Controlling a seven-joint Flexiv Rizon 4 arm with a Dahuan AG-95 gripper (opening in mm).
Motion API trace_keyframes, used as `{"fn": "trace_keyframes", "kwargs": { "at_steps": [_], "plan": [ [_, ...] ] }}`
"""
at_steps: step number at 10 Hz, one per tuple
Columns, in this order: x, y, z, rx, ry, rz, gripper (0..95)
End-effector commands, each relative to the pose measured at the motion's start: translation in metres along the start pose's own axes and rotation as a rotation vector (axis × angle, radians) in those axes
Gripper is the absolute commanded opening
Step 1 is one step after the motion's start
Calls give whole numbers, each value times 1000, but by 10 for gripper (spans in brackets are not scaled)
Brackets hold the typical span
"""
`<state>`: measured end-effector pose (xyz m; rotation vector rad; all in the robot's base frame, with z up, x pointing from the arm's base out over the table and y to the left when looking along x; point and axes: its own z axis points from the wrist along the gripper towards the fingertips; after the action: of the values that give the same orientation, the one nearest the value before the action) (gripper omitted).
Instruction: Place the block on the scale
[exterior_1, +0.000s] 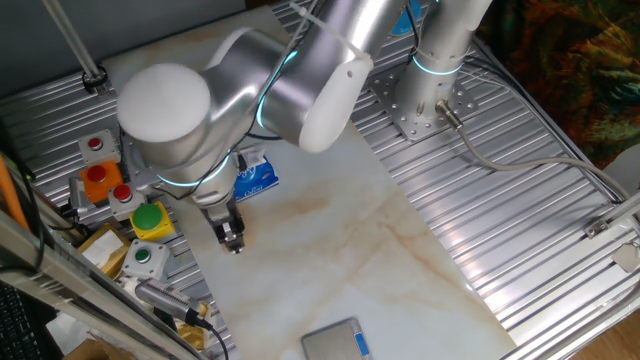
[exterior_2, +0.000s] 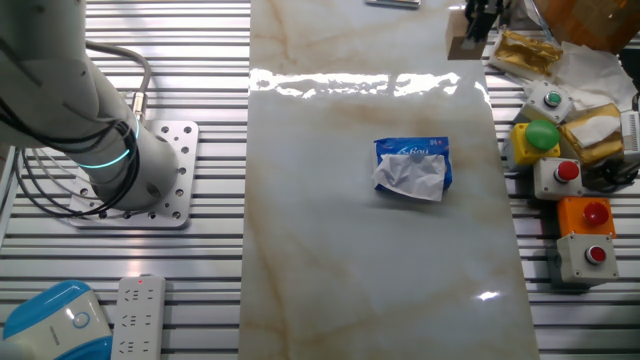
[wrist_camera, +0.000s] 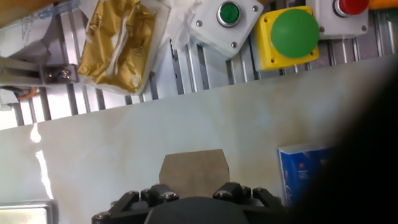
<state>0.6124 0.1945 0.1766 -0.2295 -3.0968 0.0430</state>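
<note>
My gripper (exterior_1: 233, 240) hangs over the left side of the marble tabletop, near the button boxes. In the hand view the light-tan wooden block (wrist_camera: 194, 168) sits between the jaws of the gripper (wrist_camera: 194, 198), which is shut on it and holds it well above the tabletop. In the other fixed view the block (exterior_2: 460, 44) shows below the gripper (exterior_2: 478, 18) at the far right edge of the marble. The scale (exterior_1: 338, 340), a flat grey slab with a blue strip, lies at the near edge of the table, well away from the gripper. Its corner shows in the hand view (wrist_camera: 22, 211).
A blue-and-white tissue pack (exterior_2: 412, 167) lies mid-table, close to the gripper (exterior_1: 256, 178). Button boxes, one with a green dome (wrist_camera: 293, 32) and red ones (exterior_2: 568, 172), line the table's side beside a yellow packet (wrist_camera: 121, 43). The arm's base (exterior_1: 425, 100) stands at the back.
</note>
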Motion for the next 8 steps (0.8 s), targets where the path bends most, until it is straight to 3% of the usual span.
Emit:
{"fn": "trace_keyframes", "kwargs": {
  "at_steps": [1, 4, 8],
  "plan": [
    [2, -1, 0, -2, -5, -5, 0],
    [2, -1, 0, -6, 3, -21, 0],
    [2, -1, 0, -33, -57, -149, 0]
  ]
}}
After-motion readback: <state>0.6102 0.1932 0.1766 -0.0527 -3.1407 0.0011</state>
